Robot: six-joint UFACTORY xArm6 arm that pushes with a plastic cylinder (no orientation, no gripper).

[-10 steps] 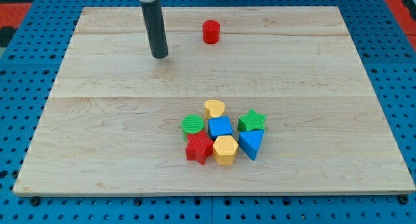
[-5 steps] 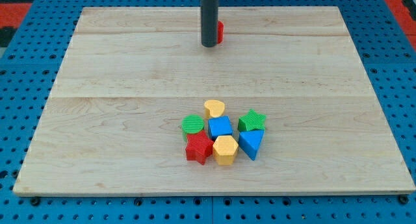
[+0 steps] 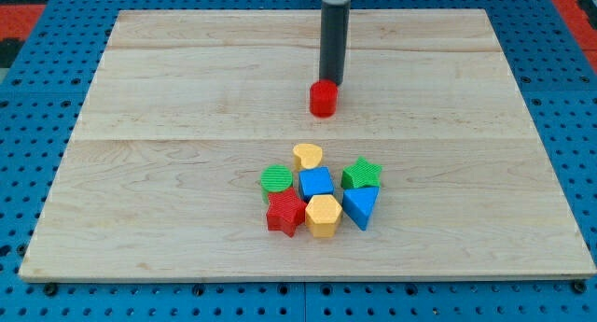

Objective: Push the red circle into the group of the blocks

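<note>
Red circle (image 3: 324,99) now mid-table (image 3: 168,173), shoved down from the 12 o'clock edge within a second. My tip (image 3: 332,83) touches its 12 o'clock side. No pincer fitted. Group, yellow heart (image 3: 308,156) nearest, lies near at 6 o'clock.

a robotics lab bench, by the look of it. a pale wooden board (image 3: 168,173) lies on a blue perforated mounting plate (image 3: 37,173), with red matting (image 3: 19,14) at the corners.
</note>
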